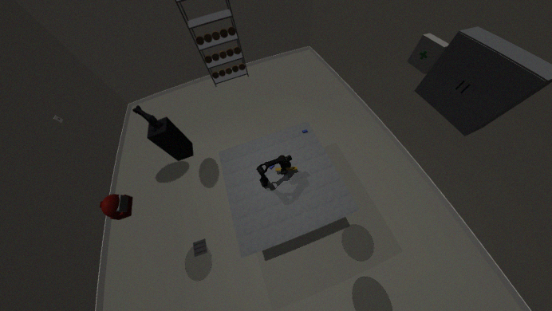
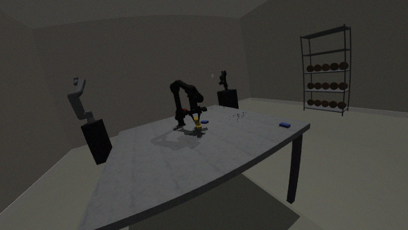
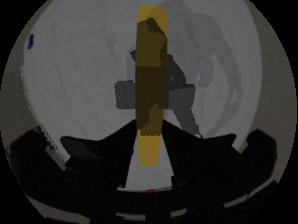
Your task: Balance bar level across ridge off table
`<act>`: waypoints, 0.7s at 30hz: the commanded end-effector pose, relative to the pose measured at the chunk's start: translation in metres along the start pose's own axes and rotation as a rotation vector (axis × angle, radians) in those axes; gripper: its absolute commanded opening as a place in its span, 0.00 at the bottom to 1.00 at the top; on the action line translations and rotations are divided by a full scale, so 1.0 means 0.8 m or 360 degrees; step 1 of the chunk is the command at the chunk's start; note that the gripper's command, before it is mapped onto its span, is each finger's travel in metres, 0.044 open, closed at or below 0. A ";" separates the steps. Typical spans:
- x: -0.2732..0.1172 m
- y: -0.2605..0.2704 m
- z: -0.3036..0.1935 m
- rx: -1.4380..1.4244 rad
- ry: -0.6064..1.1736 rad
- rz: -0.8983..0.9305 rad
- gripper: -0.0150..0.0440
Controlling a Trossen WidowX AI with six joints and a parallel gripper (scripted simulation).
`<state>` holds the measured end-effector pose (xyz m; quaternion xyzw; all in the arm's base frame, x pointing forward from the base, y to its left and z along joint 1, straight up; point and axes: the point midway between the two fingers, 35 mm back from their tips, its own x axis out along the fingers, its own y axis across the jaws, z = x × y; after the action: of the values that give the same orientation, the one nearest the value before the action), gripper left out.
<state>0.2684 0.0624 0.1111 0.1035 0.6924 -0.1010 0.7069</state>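
Note:
A yellow bar (image 1: 293,168) (image 2: 198,127) (image 3: 151,15) is held between the fingers of my gripper (image 1: 285,170) (image 2: 197,120) (image 3: 149,122), which is shut on it and points down. In the wrist view the bar runs lengthwise up the middle, partly in shadow. A grey ridge (image 3: 125,95) lies crosswise beneath it, showing on both sides of the bar about midway along its length. The gap between bar and ridge is hard to tell, and the arm and shadows hide the ridge in the top and exterior views. The bar is above the table (image 1: 279,223) (image 2: 177,165).
One blue block (image 1: 271,167) (image 2: 204,121) lies close to the arm and bar. Another blue block (image 1: 305,131) (image 2: 285,125) lies near a far table corner. Other arms on black pedestals (image 1: 171,139) (image 2: 97,141) and a shelf rack stand off the table.

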 end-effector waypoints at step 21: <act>0.003 0.001 0.000 0.0006 0.0000 0.0007 0.25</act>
<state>0.2685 0.0625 0.1093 0.1035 0.6924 -0.1010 0.7069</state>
